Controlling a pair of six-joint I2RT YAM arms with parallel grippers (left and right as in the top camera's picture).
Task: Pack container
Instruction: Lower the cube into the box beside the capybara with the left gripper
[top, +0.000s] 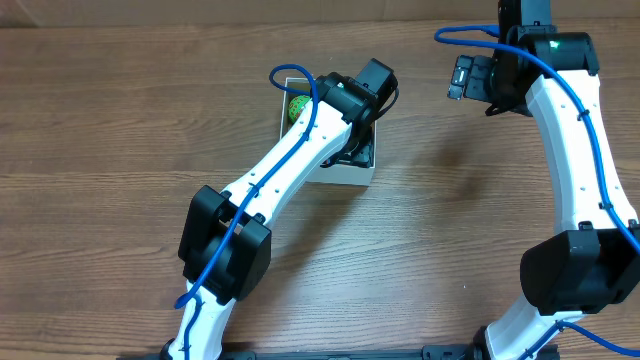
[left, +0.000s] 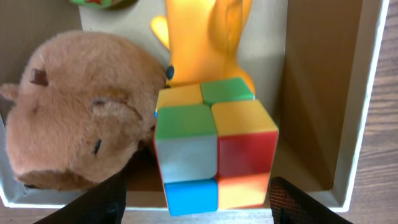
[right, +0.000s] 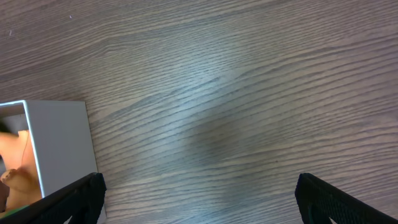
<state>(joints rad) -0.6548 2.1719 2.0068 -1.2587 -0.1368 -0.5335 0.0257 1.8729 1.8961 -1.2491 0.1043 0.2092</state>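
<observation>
Container (top: 345, 178) is sitting mid-tabletop (top: 450, 200), holding a plush toy (left: 74, 124), a yellow toy (left: 205, 43) and a colour cube (left: 214, 146). Left pincer (left: 199, 196) is hanging open astride the cube, not touching it. Right pincer (right: 202, 196) is hovering open and empty. Packing is judged nearly complete.

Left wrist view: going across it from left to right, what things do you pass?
brown plush toy → multicoloured cube → right wall of the container → wooden table. The orange toy behind the cube is left out because it overlaps the cube.
</observation>
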